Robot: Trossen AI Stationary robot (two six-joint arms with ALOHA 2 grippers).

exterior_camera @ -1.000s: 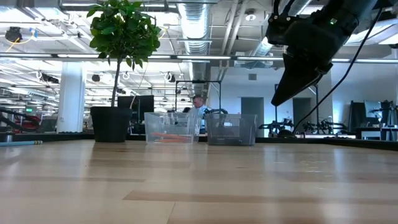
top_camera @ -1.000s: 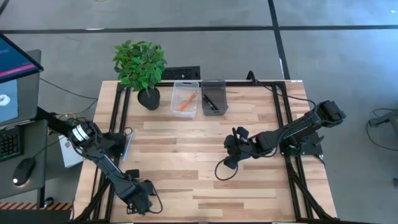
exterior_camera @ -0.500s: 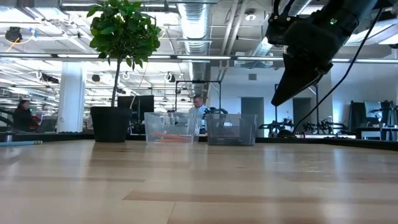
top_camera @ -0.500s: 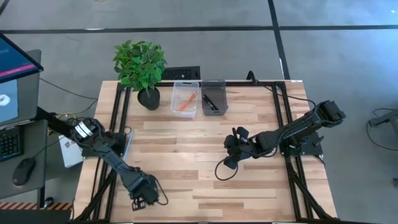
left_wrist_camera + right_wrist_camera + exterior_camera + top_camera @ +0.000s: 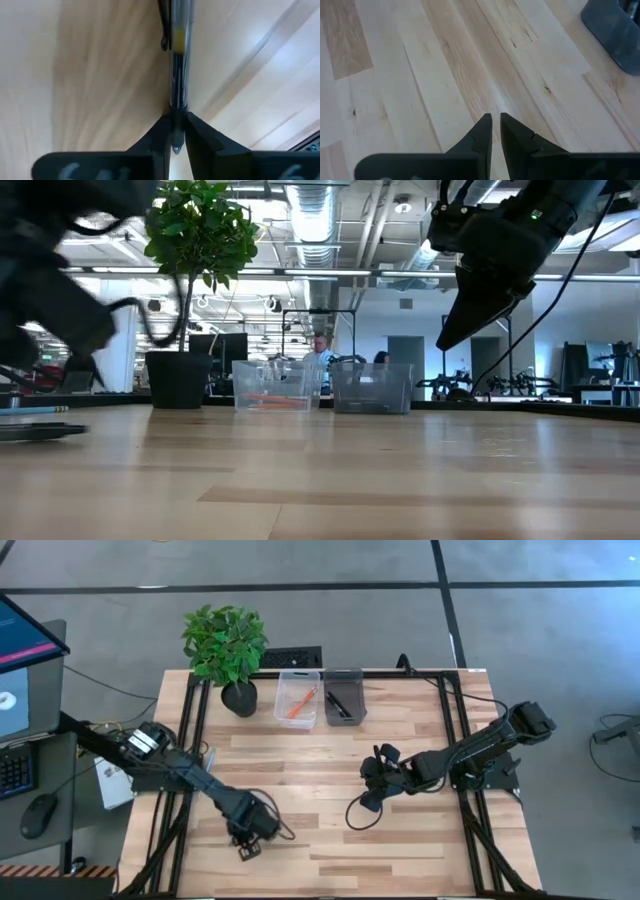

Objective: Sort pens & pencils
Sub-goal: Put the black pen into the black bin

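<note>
In the left wrist view my left gripper (image 5: 176, 131) is shut on a black pen (image 5: 177, 60) that has a clip and a yellow mark. In the high view this gripper (image 5: 247, 843) is over the near left part of the table. My right gripper (image 5: 368, 796) hangs slightly open and empty above the table's middle, its fingers (image 5: 482, 131) close together over bare wood. At the far edge, orange pencils (image 5: 299, 702) lie in a clear bin (image 5: 298, 675). Black pens (image 5: 337, 702) lie in a darker bin (image 5: 344, 674) beside it. My left gripper pinches the pen between its two fingertips at the silvery tip end (image 5: 176, 142). The pen lies about level, across the fingers and not along them. The rest of it, clip included, reaches out over the wood. Whether it touches the table I cannot tell.
A potted plant (image 5: 226, 648) stands at the far left, next to the clear bin. Black frame rails (image 5: 193, 730) run along both sides of the table. A cable loop (image 5: 356, 814) hangs below the right gripper. People show in the room beyond the table.
My left arm has swung from the near left corner toward the table's right and a little toward the far edge, carrying the pen, and it now shows blurred at the left of the low view.
</note>
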